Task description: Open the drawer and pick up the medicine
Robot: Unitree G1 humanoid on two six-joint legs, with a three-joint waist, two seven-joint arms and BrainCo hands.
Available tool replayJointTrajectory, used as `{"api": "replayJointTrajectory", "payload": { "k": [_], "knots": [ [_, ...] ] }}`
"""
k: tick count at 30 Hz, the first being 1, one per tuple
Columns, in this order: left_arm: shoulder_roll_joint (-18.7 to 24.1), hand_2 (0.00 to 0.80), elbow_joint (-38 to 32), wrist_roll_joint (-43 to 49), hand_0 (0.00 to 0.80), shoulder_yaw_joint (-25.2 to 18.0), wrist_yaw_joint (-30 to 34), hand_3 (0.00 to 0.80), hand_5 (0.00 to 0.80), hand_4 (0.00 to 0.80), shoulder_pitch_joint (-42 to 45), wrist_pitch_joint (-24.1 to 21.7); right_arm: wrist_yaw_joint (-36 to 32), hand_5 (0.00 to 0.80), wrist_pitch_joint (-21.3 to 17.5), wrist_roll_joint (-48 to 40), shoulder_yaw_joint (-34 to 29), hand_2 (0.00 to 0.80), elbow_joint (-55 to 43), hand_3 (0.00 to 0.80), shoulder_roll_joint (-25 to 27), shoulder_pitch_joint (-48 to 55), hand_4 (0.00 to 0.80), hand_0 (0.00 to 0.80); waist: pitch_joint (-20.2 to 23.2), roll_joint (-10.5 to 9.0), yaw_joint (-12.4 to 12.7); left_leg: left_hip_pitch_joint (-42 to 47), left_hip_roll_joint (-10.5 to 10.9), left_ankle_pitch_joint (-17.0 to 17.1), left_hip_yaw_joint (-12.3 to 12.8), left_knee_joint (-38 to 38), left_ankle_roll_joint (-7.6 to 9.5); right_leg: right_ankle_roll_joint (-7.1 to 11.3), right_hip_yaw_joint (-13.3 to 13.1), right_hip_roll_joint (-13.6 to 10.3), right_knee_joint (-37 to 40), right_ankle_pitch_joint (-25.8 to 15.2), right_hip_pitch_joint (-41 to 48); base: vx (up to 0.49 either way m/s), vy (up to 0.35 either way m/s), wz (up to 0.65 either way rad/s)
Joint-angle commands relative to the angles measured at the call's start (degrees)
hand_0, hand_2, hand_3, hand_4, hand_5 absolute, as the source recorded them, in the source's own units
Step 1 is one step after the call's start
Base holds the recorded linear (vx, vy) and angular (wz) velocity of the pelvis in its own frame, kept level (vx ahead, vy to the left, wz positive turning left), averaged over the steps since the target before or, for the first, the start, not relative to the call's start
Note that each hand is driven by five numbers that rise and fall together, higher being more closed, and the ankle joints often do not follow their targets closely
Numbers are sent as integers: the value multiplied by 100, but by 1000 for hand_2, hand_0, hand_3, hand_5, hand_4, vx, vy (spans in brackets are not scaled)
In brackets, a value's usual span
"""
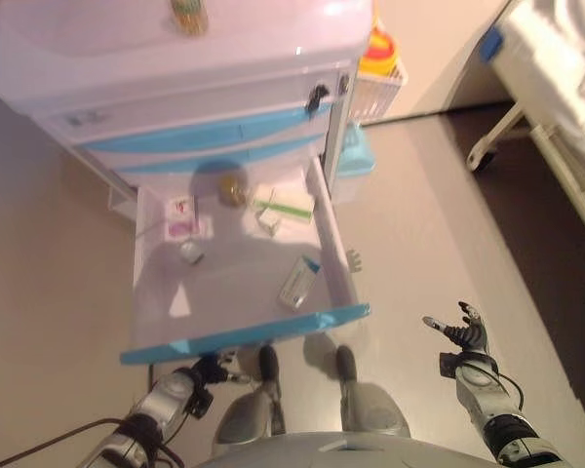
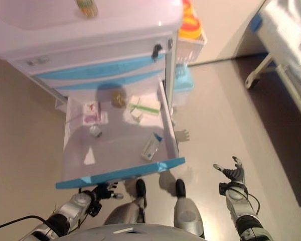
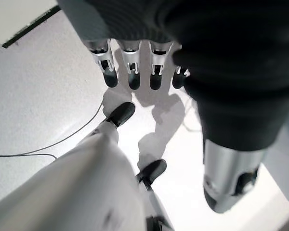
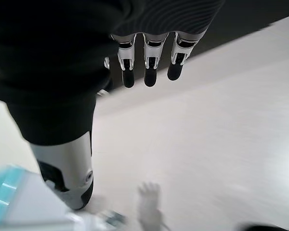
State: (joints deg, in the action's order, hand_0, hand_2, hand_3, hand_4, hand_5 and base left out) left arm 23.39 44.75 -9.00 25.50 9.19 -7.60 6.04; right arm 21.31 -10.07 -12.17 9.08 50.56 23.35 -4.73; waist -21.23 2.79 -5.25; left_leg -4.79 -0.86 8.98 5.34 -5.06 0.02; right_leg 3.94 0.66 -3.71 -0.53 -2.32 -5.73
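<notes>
The drawer [image 1: 234,283] of the white and blue cabinet [image 1: 175,88] stands pulled well out, its blue front [image 1: 244,333] nearest the robot, so the opening step looks done and the picking is what remains. Inside lie several medicines: a white and teal box [image 1: 297,281] close to the drawer's right wall and nearest the front, a flat white and green box [image 1: 288,203] at the back right, a round brownish bottle [image 1: 231,187] at the back middle, pink packets [image 1: 183,219] at the back left, and a small grey-capped item [image 1: 191,253] just in front of those.

The left hand [image 1: 217,369] sits low, just under the drawer front, where a pull on it would leave it; its own wrist view shows the fingers [image 3: 130,72] straight and loose, holding nothing. The right hand [image 1: 463,330] hangs well to the right of the drawer over bare floor [image 1: 419,214], palm spread wide and empty, fingers [image 4: 149,67] extended.

That spread suggests it is readied to reach in. The teal box is the closest item to it, so I would judge that the likeliest target; the hand must clear the right wall to get there.
</notes>
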Motion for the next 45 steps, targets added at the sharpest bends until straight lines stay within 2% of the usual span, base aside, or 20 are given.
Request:
{"api": "replayJointTrajectory", "payload": {
  "k": [1, 5, 10, 16, 21, 27, 28, 32, 36, 42, 45],
  "knots": [
    [274, 0, -426, -347, 0, 35, -251, 0, 0, 0, -470, -347, -243, 0, -201, 220, 150, 0, 8, 0, 173, -310, 0, 0, -395, -12, -52, -364, 385, -1216, 104, 1185, 286, -130, 267, 82, -1134, 459, -584, -88, 114, -7],
    [636, 0, -992, -472, 0, -72, -376, 0, 0, 0, -939, -309, -327, 0, -152, 327, 363, 0, 110, 0, 264, -278, 0, 0, -674, -13, -80, -814, 450, -1400, 129, 1805, 346, -213, 234, 24, -1587, 541, -1004, -48, 95, -5],
    [1217, 0, -1658, -661, 0, -397, -379, 0, 0, 0, -1518, -46, -351, 0, -56, 365, 449, 0, -24, 0, 377, -232, 0, 0, -856, -9, -158, -1267, 510, -1595, 192, 2328, 422, -275, 122, 7, -1997, 629, -1513, -1, 83, 0],
    [1751, 0, -1764, -1039, 0, -766, -450, 0, 0, 0, -2233, 104, -403, 0, -51, 338, 386, 0, -17, 0, 456, -157, 0, 0, -856, -1, -317, -1596, 536, -1746, 371, 2614, 489, -250, -129, 17, -2089, 556, -1938, 45, 108, -10],
    [2120, 0, -825, -1285, 0, -943, -670, 0, 0, 0, -3297, 203, -517, 0, -93, 435, 346, 0, 8, 0, 574, -117, 0, 0, -856, -33, -545, -1739, 508, -1877, 577, 2834, 528, -184, -365, 26, -2165, 483, -2182, 61, 128, -14],
    [2641, 0, 635, -1733, 0, -720, -1370, 0, 0, 0, -4996, 367, -635, 0, -163, 537, 535, 0, -34, 0, 703, -157, 0, 0, -856, -133, -877, -1836, 441, -1959, 807, 2909, 522, -86, -654, 74, -2067, 343, -2374, 55, 115, -18],
    [2707, 0, 936, -1819, 0, -646, -1622, 0, 0, 0, -5286, 324, -628, 0, -205, 571, 619, 0, -8, 0, 704, -168, 0, 0, -856, -122, -921, -1756, 430, -2145, 756, 2946, 503, -47, -704, 114, -2114, 493, -2324, 120, 107, -17],
    [2737, 0, 1643, -1734, 0, -602, -2848, 0, 0, 0, -6137, -119, -583, 0, -346, 456, 885, 0, 85, 0, 646, -302, 0, 0, -856, -231, -1017, -1784, 412, -2224, 821, 2981, 516, -19, -824, 170, -2074, 459, -2393, 45, 46, -11],
    [2634, 0, 1843, -1466, 0, -622, -3780, 0, 0, 0, -6492, -394, -520, 0, -412, 315, 1115, 0, 19, 0, 537, -395, 0, 0, -856, -365, -1050, -1801, 390, -2280, 827, 2981, 527, 20, -923, 259, -2008, 395, -2425, 7, -9, -15],
    [2417, 0, 1530, -1340, 0, -678, -3711, 0, 0, 0, -6207, -494, -476, 0, -368, 352, 1188, 0, -128, 0, 368, -445, 0, 0, -856, -439, -974, -1595, 377, -2307, 782, 2787, 555, 103, -938, 295, -1821, 315, -2243, -5, -31, -6],
    [2290, 0, 1263, -1544, 0, -733, -3350, 0, 0, 0, -5807, -724, -512, 0, -337, 401, 1164, 0, -128, 0, 277, -470, 0, 0, -856, -478, -887, -1474, 403, -2099, 799, 2595, 570, 104, -874, 232, -1658, 132, -2100, -117, -130, 4]
  ]
}}
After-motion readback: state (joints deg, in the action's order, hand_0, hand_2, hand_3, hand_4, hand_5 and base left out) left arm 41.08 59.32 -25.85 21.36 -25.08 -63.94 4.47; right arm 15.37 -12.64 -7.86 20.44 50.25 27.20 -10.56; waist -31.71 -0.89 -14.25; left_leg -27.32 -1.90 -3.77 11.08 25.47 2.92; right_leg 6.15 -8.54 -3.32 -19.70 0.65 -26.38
